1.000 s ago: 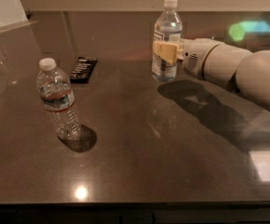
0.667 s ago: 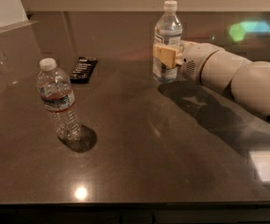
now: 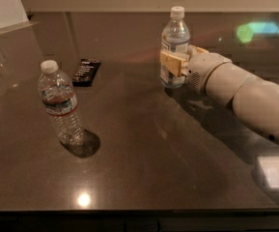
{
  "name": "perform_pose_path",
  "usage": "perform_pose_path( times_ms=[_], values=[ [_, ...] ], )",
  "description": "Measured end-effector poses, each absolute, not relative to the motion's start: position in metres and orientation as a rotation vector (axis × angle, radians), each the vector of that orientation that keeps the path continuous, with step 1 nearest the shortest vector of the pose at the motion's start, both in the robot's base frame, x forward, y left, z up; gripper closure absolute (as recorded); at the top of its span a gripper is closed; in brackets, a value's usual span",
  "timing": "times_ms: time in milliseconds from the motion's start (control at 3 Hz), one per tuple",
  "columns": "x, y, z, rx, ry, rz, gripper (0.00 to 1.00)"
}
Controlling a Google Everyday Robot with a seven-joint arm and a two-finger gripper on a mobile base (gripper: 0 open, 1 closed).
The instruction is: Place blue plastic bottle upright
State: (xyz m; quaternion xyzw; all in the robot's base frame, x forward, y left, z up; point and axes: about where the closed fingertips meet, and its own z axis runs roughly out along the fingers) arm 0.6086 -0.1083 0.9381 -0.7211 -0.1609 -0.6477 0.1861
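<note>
- Front and centre, the dark glossy table (image 3: 144, 173).
- At 9 o'clock, the ribbed clear bottle (image 3: 59, 105) stands upright with its cap on, well apart from the action.
- In from 4 o'clock comes the white arm (image 3: 255, 100), stretched low over the table and angled toward 11.
- The gripper (image 3: 176, 62) sits at 1 o'clock, its tan fingers (image 3: 172, 63) clamped across the label of the blue plastic bottle (image 3: 175, 35).
- That bottle is upright, base on the table.
- Further back at 10 o'clock lies a flat black packet (image 3: 86, 71).
</note>
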Motion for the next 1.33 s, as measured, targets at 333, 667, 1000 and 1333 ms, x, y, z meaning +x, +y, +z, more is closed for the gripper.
perform_pose_path(
  times_ms=[333,667,1000,1333],
  values=[
    [0.609,-0.111,0.932,-2.024,-0.452,-1.851,1.00],
    [0.610,-0.113,0.926,-2.012,-0.439,-1.871,0.84],
    [0.610,-0.114,0.922,-1.998,-0.411,-1.888,0.60],
    [0.611,-0.116,0.919,-1.985,-0.379,-1.899,0.37]
  ],
)
